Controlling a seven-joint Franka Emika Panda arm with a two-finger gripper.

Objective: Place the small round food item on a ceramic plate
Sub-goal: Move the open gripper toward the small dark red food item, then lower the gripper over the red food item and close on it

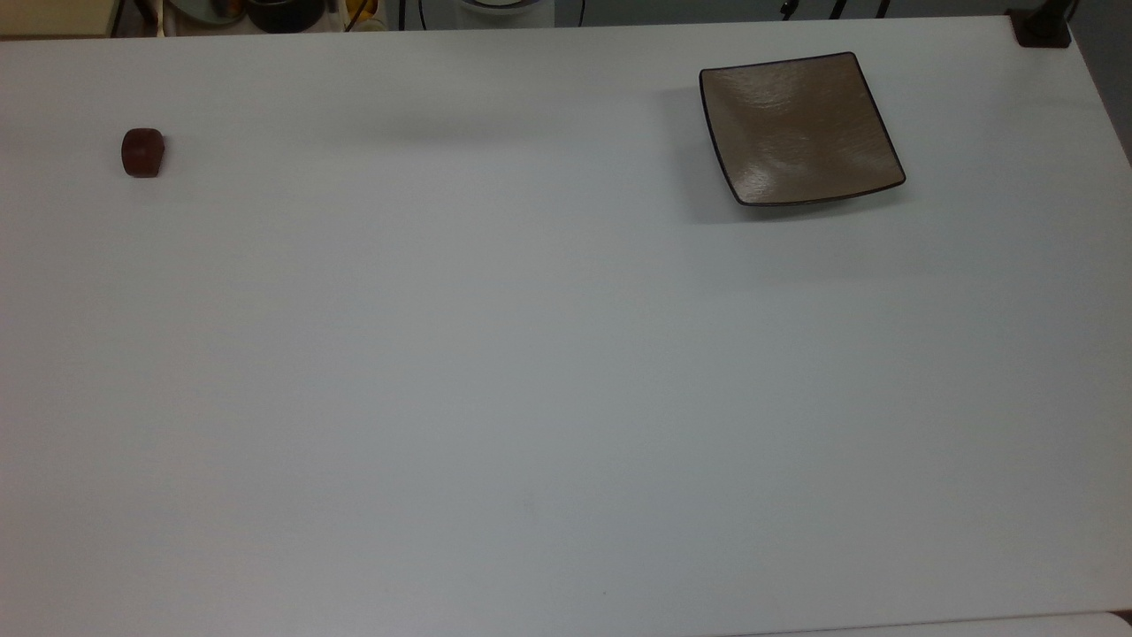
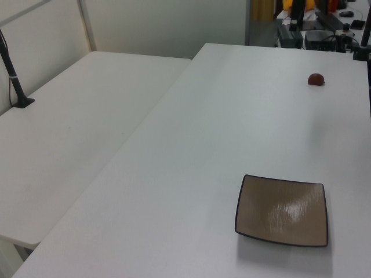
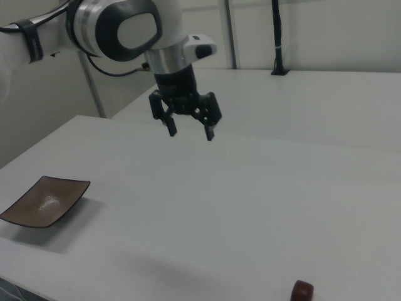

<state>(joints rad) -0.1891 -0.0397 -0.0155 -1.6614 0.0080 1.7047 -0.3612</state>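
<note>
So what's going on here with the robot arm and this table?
A robot arm is getting set to move a small food item onto a plate. Nothing is held yet: its claw hangs open and empty above the table. The food item lies on the table, far from the plate, which has nothing on it.
</note>
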